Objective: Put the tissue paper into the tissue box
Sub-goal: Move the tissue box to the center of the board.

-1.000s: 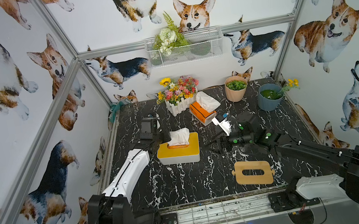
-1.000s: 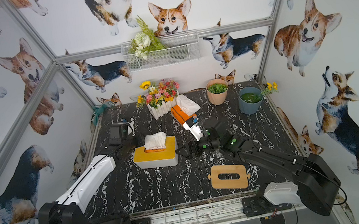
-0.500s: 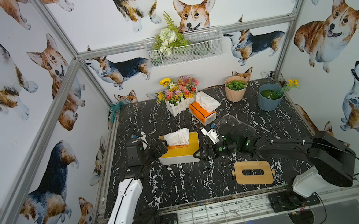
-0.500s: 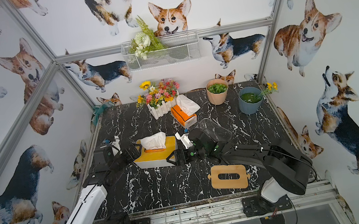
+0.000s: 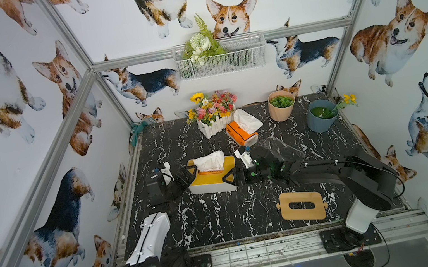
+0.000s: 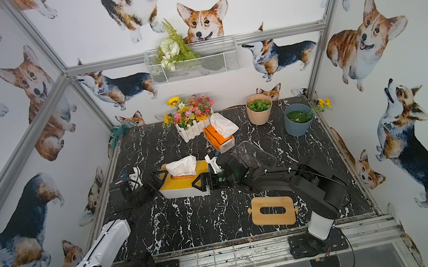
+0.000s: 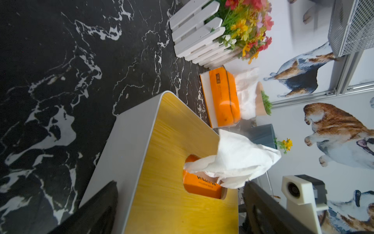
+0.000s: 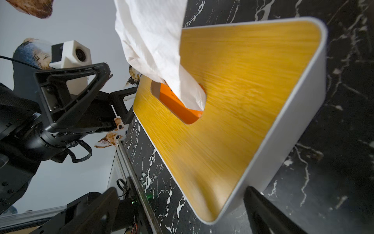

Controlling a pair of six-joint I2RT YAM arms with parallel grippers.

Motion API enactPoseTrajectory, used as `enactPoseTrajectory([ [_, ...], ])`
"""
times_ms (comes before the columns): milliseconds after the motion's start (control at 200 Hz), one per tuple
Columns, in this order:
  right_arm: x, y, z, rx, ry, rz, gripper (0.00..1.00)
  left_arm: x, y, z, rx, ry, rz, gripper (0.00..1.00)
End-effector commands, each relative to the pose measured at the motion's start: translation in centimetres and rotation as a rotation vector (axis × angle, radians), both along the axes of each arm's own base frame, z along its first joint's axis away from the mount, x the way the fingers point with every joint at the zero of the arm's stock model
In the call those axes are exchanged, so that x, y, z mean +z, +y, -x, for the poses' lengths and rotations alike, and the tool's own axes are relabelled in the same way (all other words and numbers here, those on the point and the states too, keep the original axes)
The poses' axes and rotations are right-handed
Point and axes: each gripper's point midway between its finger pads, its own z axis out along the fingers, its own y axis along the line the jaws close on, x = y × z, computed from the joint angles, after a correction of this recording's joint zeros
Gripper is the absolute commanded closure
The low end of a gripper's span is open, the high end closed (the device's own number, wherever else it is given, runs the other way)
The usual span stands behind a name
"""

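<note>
Tissue paper point(image 5: 209, 162) stands through the lid point(image 7: 168, 141) of the tissue box point(image 5: 210, 189), in the middle of the surface point(image 5: 221, 218), above its orange pack point(image 7: 202, 186). Left end effector point(image 5: 187, 176) and right end effector point(image 5: 231, 177) flank the box, both spread wide and empty. Withdrawing should go straight outward, clear of the sheet. Whether the lid sits flush is hard to judge; most of the pack is hidden.
</note>
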Motion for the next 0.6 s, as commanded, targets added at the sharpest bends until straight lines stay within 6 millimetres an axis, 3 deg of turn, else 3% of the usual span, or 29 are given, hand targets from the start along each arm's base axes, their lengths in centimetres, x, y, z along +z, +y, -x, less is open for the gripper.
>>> enactPoseTrajectory([
  [0,2.2,1.6,-1.5,0.008,-0.049,-0.08,0.0,2.6,-2.5,-1.2,-0.109,-0.087,0.09,0.0],
  [220,2.0,1.9,-5.8,-0.038,-0.054,-0.066,0.0,2.4,-4.8,-4.5,-0.164,-0.089,0.074,0.0],
  [420,2.5,1.8,-10.1,-0.067,-0.092,-0.02,0.0,0.8,-4.6,-6.9,-0.136,-0.06,0.062,0.0],
  [596,2.9,1.4,-12.3,-0.081,-0.101,0.01,0.0,-1.3,-4.0,-7.4,-0.093,-0.023,0.044,0.0],
])
